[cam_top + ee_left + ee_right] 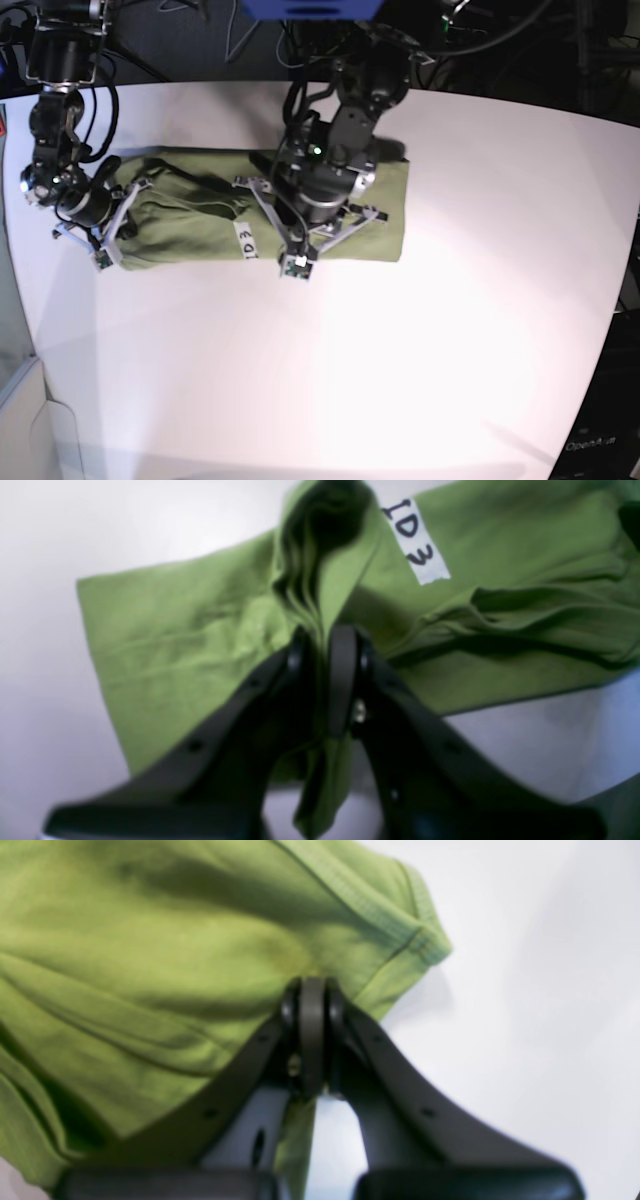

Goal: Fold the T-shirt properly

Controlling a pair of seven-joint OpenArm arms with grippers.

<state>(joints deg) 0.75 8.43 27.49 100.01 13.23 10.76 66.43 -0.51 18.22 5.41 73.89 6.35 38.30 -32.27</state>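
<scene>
On white table (480, 330) | T-shirt (330, 246) lengthwise left-right | white label side near

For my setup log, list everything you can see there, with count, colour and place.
T-shirt: one, olive green, partly folded, lying across the table under both arms
ID label: one, white with dark lettering "ID3", on the T-shirt between the arms
Table: one, white, beneath the T-shirt
Left pincer: one, black, shut on a raised fold of the T-shirt
Right pincer: one, black, shut, at the T-shirt's other end
Robot arms: two, mostly black, reaching in from the base view's top and left
</scene>
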